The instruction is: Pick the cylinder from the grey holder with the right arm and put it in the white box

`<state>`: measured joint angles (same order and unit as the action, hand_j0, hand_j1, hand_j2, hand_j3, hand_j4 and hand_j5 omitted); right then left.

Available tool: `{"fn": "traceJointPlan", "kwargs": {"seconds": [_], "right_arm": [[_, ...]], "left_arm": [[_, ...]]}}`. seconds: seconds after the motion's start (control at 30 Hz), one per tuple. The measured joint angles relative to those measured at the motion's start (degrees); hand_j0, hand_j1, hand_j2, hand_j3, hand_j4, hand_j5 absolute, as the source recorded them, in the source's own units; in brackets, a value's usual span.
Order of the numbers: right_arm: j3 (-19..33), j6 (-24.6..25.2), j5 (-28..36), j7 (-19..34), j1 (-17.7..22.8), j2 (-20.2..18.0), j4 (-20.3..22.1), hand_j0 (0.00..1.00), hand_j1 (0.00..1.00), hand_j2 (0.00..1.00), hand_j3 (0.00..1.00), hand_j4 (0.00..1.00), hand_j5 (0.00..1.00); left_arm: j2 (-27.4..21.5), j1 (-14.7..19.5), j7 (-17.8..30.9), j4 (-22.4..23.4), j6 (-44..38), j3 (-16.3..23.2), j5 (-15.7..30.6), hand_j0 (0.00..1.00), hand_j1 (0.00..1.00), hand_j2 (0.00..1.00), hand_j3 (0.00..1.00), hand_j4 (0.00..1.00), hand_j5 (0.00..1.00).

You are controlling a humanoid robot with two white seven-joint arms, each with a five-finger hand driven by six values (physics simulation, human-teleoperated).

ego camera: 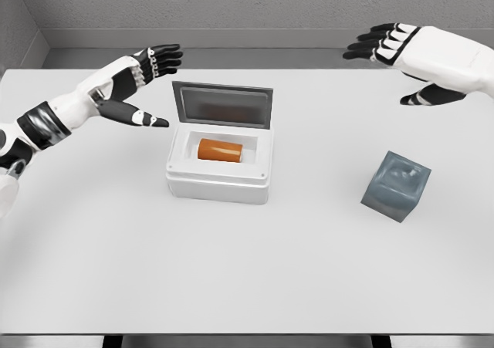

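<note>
An orange cylinder [219, 150] lies on its side inside the white box [219, 184], whose grey lid [222, 103] stands open at the back. The grey holder [396, 185] sits to the right with nothing in its hollow top. My right hand [392, 61] hovers open above the table's far right, well up and back from the holder, holding nothing. My left hand [151, 84] is open too, fingers spread, just left of the box lid.
The white table [247, 278] runs to a front edge near the bottom of the view. A grey wall stands behind the far edge.
</note>
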<state>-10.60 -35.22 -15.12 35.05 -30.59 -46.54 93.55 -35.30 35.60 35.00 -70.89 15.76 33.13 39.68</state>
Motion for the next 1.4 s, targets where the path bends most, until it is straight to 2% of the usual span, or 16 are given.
{"fn": "traceJointPlan", "kwargs": {"seconds": [0.17, 0.3, 0.53, 0.73, 0.97, 1.17, 1.33, 1.4], "right_arm": [[4.9, 0.0, 8.2, 0.0, 11.2, -1.3, -1.2, 1.00, 1.00, 1.00, 1.00, 1.00, 1.00], [8.7, 0.0, 13.7, 0.0, 16.0, 2.0, -1.7, 1.00, 1.00, 1.00, 1.00, 1.00, 1.00], [13.8, 0.0, 15.5, 0.0, 17.8, 6.4, -4.1, 1.00, 1.00, 1.00, 1.00, 1.00, 1.00], [14.7, 0.1, 15.6, 0.0, 17.9, 7.3, -4.1, 1.00, 1.00, 1.00, 1.00, 1.00, 1.00], [14.8, 0.1, 15.7, 0.0, 18.0, 7.7, -3.7, 1.00, 1.00, 1.00, 1.00, 1.00, 1.00], [14.8, 0.1, 15.7, 0.0, 17.9, 7.7, -3.7, 1.00, 1.00, 1.00, 1.00, 1.00, 1.00], [14.8, 0.1, 15.7, 0.0, 17.9, 7.8, -3.7, 1.00, 1.00, 1.00, 1.00, 1.00, 1.00], [14.8, 0.1, 15.7, 0.0, 18.0, 7.8, -3.7, 1.00, 1.00, 1.00, 1.00, 1.00, 1.00]], "left_arm": [[0.5, 0.0, 0.0, 0.4, 0.0, 0.4, 0.0, 1.00, 1.00, 1.00, 1.00, 1.00, 1.00], [1.0, -0.2, 0.0, 0.5, 0.0, 0.5, -0.1, 1.00, 1.00, 1.00, 1.00, 1.00, 1.00], [1.4, -0.8, 0.0, 0.5, 0.0, 0.9, -0.1, 1.00, 1.00, 1.00, 1.00, 1.00, 1.00], [1.2, -1.9, 0.0, -0.1, 0.2, 0.9, -0.2, 1.00, 1.00, 1.00, 1.00, 1.00, 1.00], [0.4, -4.0, -0.2, -2.9, 1.0, 0.7, -0.2, 1.00, 1.00, 1.00, 1.00, 1.00, 1.00], [-2.2, -4.7, 0.0, -5.7, 2.0, 0.5, 0.0, 1.00, 1.00, 1.00, 1.00, 1.00, 1.00], [-5.6, -4.7, 0.0, -6.4, 3.8, -0.3, 0.1, 1.00, 1.00, 1.00, 1.00, 1.00, 1.00], [-7.3, -6.5, 0.0, -6.4, 5.5, -0.7, 0.0, 1.00, 1.00, 1.00, 1.00, 1.00, 1.00]]}}
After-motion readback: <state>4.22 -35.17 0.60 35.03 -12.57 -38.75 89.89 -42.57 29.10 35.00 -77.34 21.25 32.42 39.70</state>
